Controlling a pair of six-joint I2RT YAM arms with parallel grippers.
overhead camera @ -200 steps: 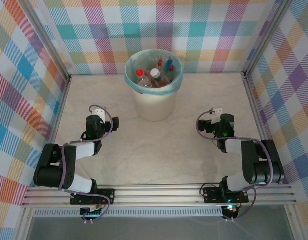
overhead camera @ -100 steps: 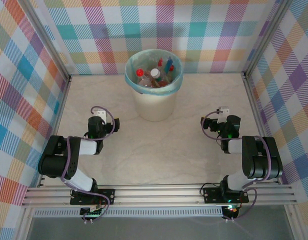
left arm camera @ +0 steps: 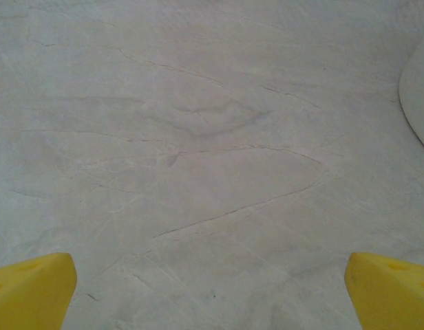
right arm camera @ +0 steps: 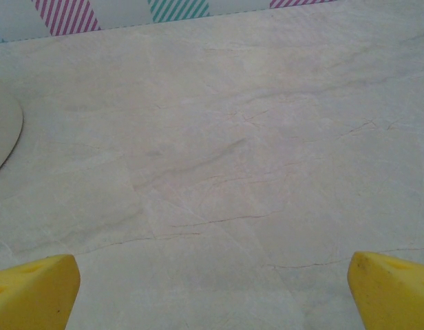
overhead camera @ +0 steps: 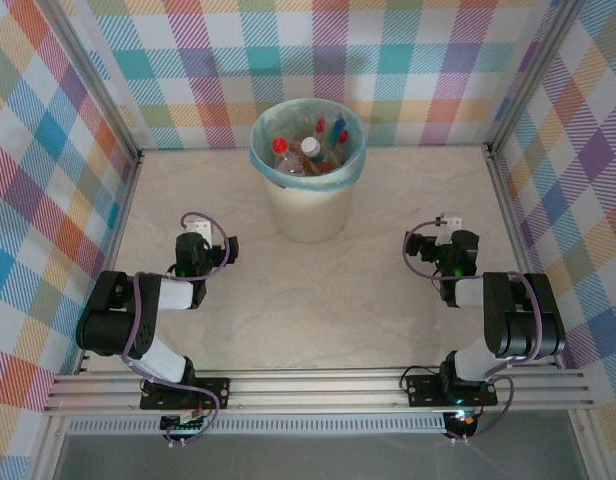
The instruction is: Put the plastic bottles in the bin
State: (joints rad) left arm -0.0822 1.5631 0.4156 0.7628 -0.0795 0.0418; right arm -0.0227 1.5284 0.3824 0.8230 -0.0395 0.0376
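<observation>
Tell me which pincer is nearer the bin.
Left, slightly. The left pincer sits near-left of the bin; the right pincer is farther off at its near-right. Both are open and empty.

Those plastic bottles [overhead camera: 310,150] overlap down in the bin [overhead camera: 306,215], too small to count! Wrist views: bin cut to an edge sliver, jaws cropped to yellow tips.

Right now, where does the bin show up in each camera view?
Top external: the bin stands at upper centre, with bottles inside.
Left wrist: a pale curved sliver of its side at the right edge.
Right wrist: a pale curved sliver of its side at the left edge.
Shared landmark: the veined marble-look table that it stands on.
</observation>
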